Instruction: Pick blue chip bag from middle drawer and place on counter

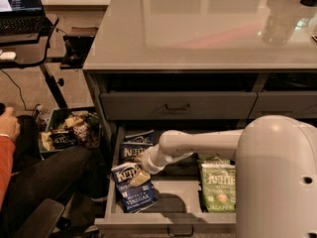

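The middle drawer [168,221] is pulled open below the counter [198,29]. The blue chip bag [132,196], dark blue with a white Kettle panel and "VINEGAR" lettering, lies at the drawer's front left. My gripper [140,177] is down on the upper part of this bag, reaching in from the right on the white arm [198,142]. Two similar blue Kettle bags [134,150] lie behind it toward the back of the drawer.
Green Kettle bags [218,187] lie at the drawer's right. A closed drawer [178,105] sits above. A bin of snacks [69,130] stands on the floor to the left. A seated person's arm and leg [34,177] are at the left. A laptop table [22,29] is at the back left.
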### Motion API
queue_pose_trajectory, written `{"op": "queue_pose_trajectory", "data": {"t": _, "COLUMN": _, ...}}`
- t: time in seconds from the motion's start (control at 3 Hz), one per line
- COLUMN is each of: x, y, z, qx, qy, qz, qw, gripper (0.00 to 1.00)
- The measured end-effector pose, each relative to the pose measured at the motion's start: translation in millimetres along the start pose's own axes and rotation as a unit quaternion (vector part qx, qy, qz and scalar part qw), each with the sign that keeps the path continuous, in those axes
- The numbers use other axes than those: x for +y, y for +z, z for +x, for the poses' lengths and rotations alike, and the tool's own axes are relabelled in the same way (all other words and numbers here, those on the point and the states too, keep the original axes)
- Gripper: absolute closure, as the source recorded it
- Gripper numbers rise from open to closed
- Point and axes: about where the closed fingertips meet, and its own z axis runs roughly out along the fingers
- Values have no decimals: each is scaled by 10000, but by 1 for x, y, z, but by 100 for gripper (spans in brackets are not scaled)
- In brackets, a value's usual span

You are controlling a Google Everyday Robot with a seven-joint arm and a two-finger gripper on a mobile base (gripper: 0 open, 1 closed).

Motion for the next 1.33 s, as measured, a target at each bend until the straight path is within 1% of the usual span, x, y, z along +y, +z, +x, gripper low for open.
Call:
{"op": "queue_pose_trajectory", "data": {"t": 0.67, "x": 0, "y": 0, "z": 0, "qx": 0, "qy": 0, "qz": -1, "qw": 10000, "gripper": 83}}
{"op": "queue_pose_trajectory", "data": {"t": 1.0, "x": 0, "y": 0, "z": 0, "qx": -1, "qy": 0, "qz": -1, "qw": 10000, "gripper": 100}}
{"op": "queue_pose_trajectory", "data": {"t": 1.33, "x": 4, "y": 0, "z": -1, "qx": -77, "qy": 28, "qz": -41, "qw": 10000, "gripper": 100}}
